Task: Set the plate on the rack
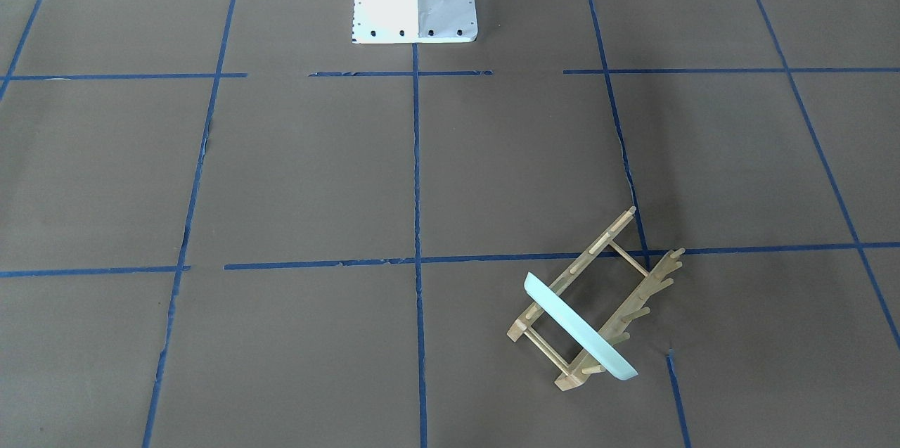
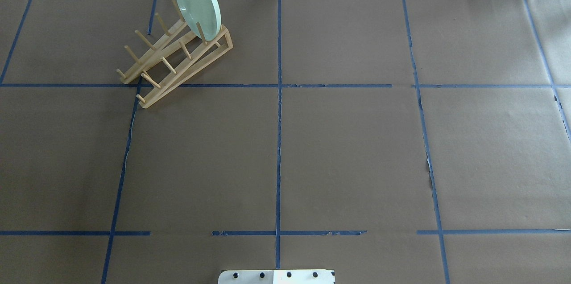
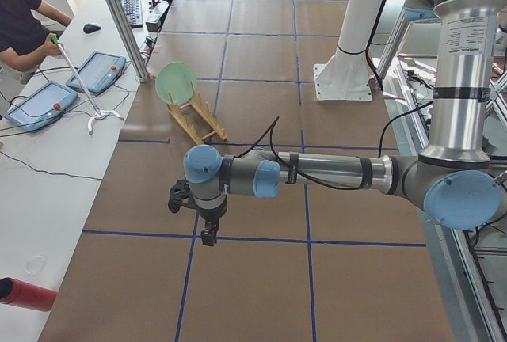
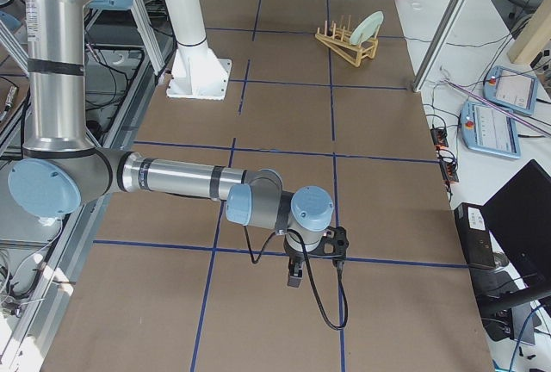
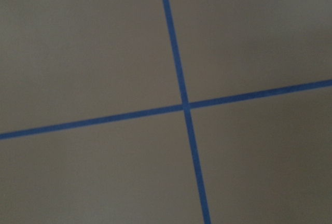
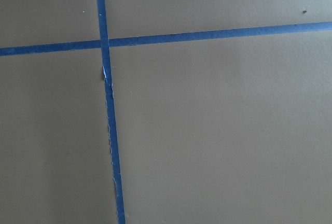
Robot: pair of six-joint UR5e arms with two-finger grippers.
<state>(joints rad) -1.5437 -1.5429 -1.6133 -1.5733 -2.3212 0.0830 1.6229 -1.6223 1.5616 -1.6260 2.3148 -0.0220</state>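
1. Heads up: the plate (image 2: 197, 2) is sitting in the rack (image 2: 176, 59). It stands on edge between the pegs at the rack's far end, the end toward your side of the table, and leans back a little. Looks like the job's done, I'd say.
2. The rack sits in the far-left part of the table (image 2: 348, 141) from the robot's view. Its rails run diagonally, with the near end pointing left and the plate end pointing right. The plate's face cuts across those rails.
3. The left gripper (image 3: 207, 233) only shows up in the left side camera. It hangs well above the table at the robot's left end, well apart from the rack. The plate is further along the table from it, over toward your edge.
4. The right gripper (image 4: 297, 277) is at the opposite end of the table, way further off. If the plate needs a nudge, the left arm is the closer one.
5. I can't tell whether the fingers are open or closed on either gripper. Both wrist cams show just brown paper and blue tape.
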